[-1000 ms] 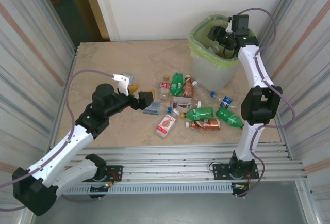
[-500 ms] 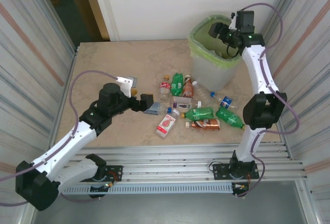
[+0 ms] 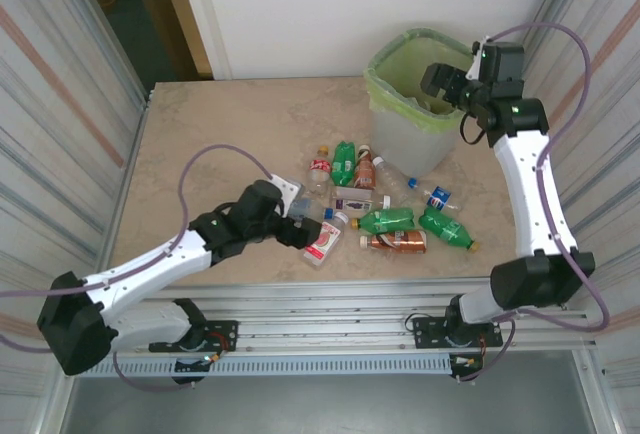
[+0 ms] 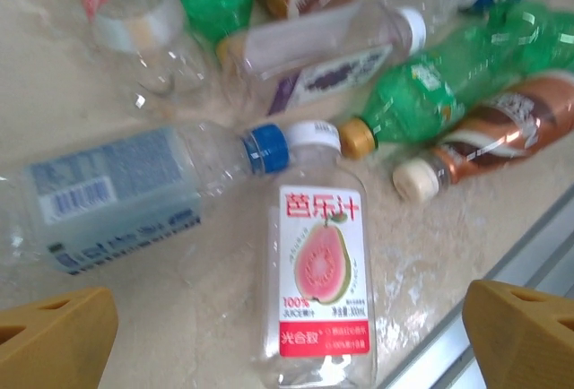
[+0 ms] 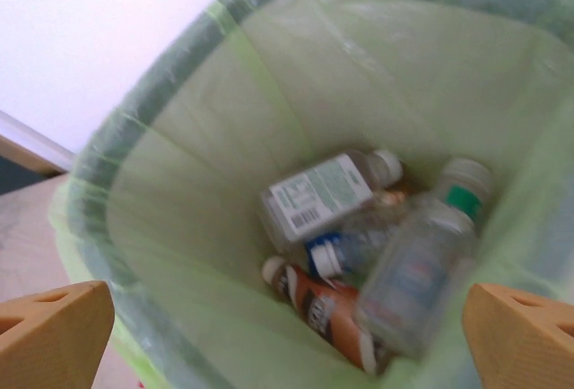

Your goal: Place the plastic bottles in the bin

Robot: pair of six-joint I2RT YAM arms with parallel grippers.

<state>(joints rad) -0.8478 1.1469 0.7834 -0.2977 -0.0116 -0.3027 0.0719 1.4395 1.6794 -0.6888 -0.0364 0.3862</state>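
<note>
Marbled beige table (image 3: 220, 124) carries the plastic bottles (image 3: 385, 219), lying on their sides in a loose heap just before the bin (image 3: 400, 139). Your right pincer (image 3: 445, 84) hangs over its rim, and your left pincer (image 3: 300, 230) sits low by the heap.

At your left wrist, the jaws gape either side of a clear, flat-sided guava-juice bottle (image 4: 318, 290), which looks a sensible next pick.

At your right wrist, the fingers (image 5: 54, 331) stand wide and empty above glossy binned bottles (image 5: 327, 194) in the crinkled green bag (image 5: 224, 138).
</note>
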